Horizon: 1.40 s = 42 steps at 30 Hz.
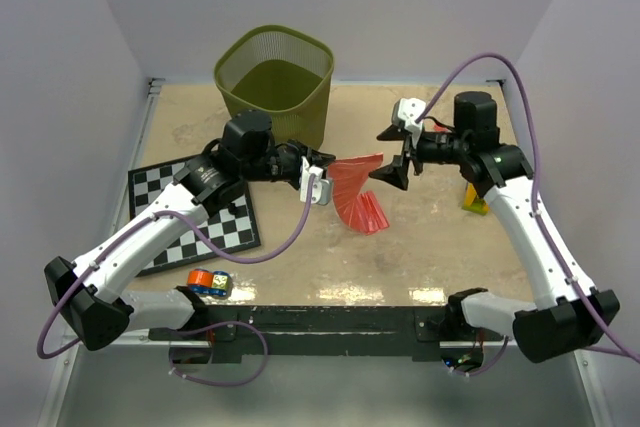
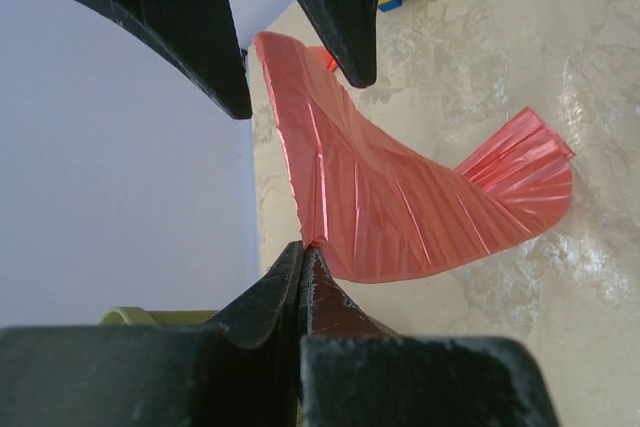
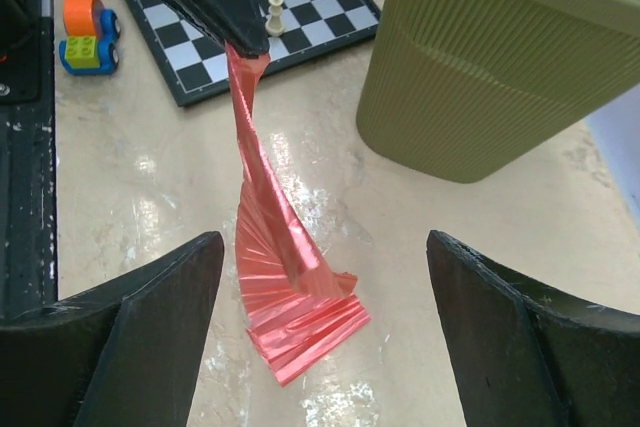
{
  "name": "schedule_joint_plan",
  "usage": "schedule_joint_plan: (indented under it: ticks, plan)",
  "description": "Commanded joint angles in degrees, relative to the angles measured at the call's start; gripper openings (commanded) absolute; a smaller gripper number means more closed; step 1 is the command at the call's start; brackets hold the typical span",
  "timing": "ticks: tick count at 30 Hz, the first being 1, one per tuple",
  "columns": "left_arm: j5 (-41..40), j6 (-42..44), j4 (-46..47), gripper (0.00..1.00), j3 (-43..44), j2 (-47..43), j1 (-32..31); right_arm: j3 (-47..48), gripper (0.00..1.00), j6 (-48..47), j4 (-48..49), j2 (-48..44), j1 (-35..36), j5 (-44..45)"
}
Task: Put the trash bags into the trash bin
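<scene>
A red-pink pleated trash bag (image 1: 358,192) stretches from my left gripper (image 1: 318,185) down to the table, where its fanned end (image 3: 300,322) rests. The left gripper (image 2: 303,247) is shut on one corner of the film. My right gripper (image 1: 391,157) stands open just right of the bag's upper edge, with its fingers (image 2: 335,7) on either side of that edge and not touching it. In the right wrist view the bag (image 3: 285,267) hangs between the wide-open right gripper (image 3: 325,242) and the left one. The olive-green trash bin (image 1: 275,82) stands at the back, behind the left gripper.
A chessboard (image 1: 195,212) lies under the left arm, with a white pawn (image 3: 275,15) on it. An orange and blue toy block (image 1: 210,282) sits near the front edge. A yellow and green block (image 1: 475,197) stands beside the right arm. Side walls close in the table.
</scene>
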Motion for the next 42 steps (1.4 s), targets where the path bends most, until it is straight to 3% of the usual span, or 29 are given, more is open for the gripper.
schedule_joint_plan:
  ticks: [1,6,14,19,22,27,31,39,42]
  plan:
    - [-1.51,7.02,-1.03,0.0,1.58,0.43,-0.3,3.63,0.81,-1.23,3.14,2.23,1.41,-1.6]
    - [-3.0,9.58,0.54,0.0,0.36,0.43,-0.3,3.81,0.58,0.0,2.62,2.94,2.46,-2.84]
    - [-4.32,9.66,3.63,0.0,0.35,1.31,-0.3,1.52,0.41,6.32,6.12,3.03,3.25,-6.09]
    - [-4.76,9.75,4.15,0.0,0.44,1.75,-0.3,1.17,0.14,10.63,9.91,3.82,3.34,-6.35]
    - [-5.64,4.16,6.34,0.0,0.44,1.84,-0.3,1.17,0.0,10.99,10.27,3.73,3.34,-4.69]
    - [2.08,-14.22,5.3,0.17,4.66,3.59,4.27,3.71,0.0,0.91,4.22,3.73,3.43,-0.91]
    - [5.51,-17.84,6.96,0.19,2.56,3.77,4.71,6.44,0.0,-3.33,1.04,4.52,3.78,0.15]
    - [8.59,-21.8,10.57,0.24,2.72,5.88,4.63,6.45,0.0,-1.4,2.53,4.43,4.39,-0.03]
    - [9.56,-21.71,9.61,0.21,3.6,6.76,4.71,6.18,0.0,-1.4,2.62,4.17,4.48,-0.02]
